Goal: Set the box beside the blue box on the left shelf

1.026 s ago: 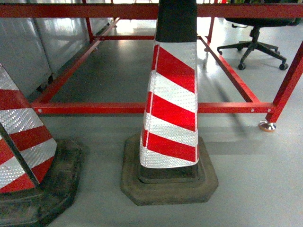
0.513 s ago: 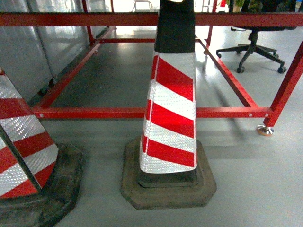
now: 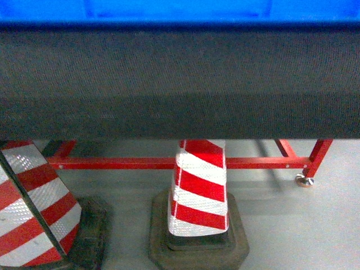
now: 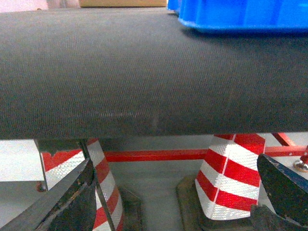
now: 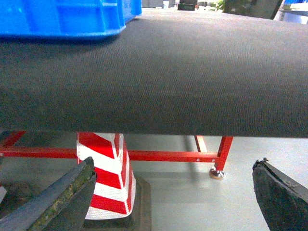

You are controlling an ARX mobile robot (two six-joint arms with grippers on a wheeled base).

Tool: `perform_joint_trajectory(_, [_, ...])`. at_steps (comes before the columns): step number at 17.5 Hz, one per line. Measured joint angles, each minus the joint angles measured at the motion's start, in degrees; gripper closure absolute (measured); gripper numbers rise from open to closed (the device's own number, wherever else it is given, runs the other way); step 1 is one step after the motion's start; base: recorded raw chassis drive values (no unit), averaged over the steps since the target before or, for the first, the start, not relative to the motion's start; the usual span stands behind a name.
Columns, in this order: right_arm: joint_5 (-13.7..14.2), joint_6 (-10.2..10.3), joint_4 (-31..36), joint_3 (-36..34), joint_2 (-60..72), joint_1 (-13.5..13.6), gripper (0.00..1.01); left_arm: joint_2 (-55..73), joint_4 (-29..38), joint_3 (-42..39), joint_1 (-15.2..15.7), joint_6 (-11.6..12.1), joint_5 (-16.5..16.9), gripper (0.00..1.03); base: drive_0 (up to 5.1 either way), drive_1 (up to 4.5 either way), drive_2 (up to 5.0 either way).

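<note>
Directly ahead of us in the head view, a wide dark textured surface fills the upper half of the picture, and the bright blue box sits on it at the far edge, showing only as a blue strip along the top. Below the surface's near edge we see the grey floor, a red-and-white striped traffic cone on a dark rubber base just right of centre, and a second striped cone at the lower left. Behind them runs a red metal frame with a small foot at the right.

From our left wrist camera, the surface stretches across the picture, and the box rests on it at the upper right. Our left tool is below the surface edge, its two dark fingers spread wide apart at the bottom corners, holding nothing.

From our right wrist camera, the box stands on the surface at the upper left, its ribbed side facing us. Our right tool is likewise below the edge, fingers spread apart and holding nothing, with a cone and the frame visible between them.
</note>
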Motion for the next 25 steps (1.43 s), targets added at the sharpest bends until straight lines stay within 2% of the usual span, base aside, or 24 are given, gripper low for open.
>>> perform_joint_trajectory(25, [0.0,0.1,0.0,0.0,0.0,0.0,0.03,0.0,0.0,0.0,0.0,0.0,0.0,0.05,0.0,0.00,0.0])
